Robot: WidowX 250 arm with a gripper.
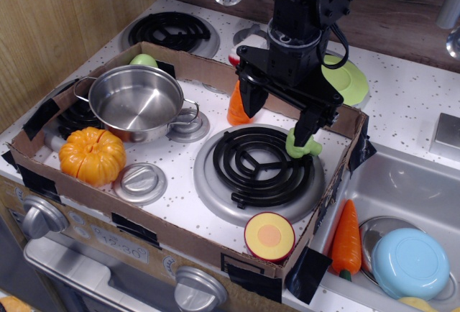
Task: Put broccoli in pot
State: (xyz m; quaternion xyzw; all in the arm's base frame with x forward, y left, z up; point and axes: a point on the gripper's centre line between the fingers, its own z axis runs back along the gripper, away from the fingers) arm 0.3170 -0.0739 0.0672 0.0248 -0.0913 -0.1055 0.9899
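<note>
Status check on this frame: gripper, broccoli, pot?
Gripper open, low over burner. Broccoli on burner edge, one finger in front of it, ungrasped. Pot empty, far left. Nothing blocking.

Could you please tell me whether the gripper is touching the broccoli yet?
Cannot tell. In the only view, one finger of the open gripper overlaps the broccoli on the burner, hiding whether any gap lies between them.

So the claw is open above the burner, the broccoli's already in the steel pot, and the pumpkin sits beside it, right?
Not quite. The pot is empty; the broccoli lies at the right edge of the burner, partly hidden by one finger of the claw. The observation.image view shows this. The claw is open above the burner, and the pumpkin sits beside the pot.
</note>
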